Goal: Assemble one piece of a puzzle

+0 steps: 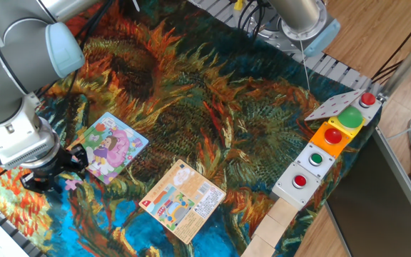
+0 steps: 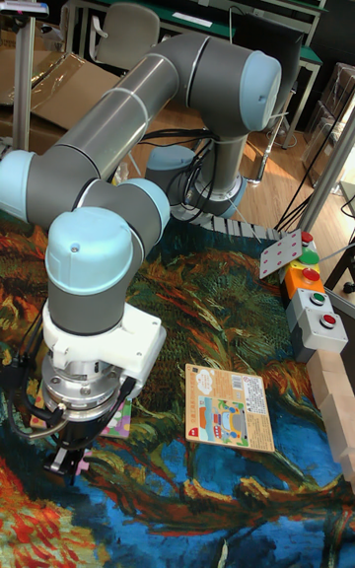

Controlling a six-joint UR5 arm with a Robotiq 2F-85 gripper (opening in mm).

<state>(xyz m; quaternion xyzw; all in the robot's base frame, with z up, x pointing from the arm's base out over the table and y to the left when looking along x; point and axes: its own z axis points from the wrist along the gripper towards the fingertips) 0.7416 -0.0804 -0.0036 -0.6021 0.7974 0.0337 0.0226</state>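
The piece (image 1: 70, 183) lay beside the puzzle (image 1: 110, 148), unfitted; hand (image 1: 46, 178) low beside it, grip state indeterminable.

Pink piece (image 1: 70, 183) lies beside square puzzle (image 1: 110, 147).

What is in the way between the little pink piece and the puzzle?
Nothing visible. The piece lies on the cloth at the gripper, right beside the puzzle. Only bare cloth shows between them. The orange card sits off to the side.
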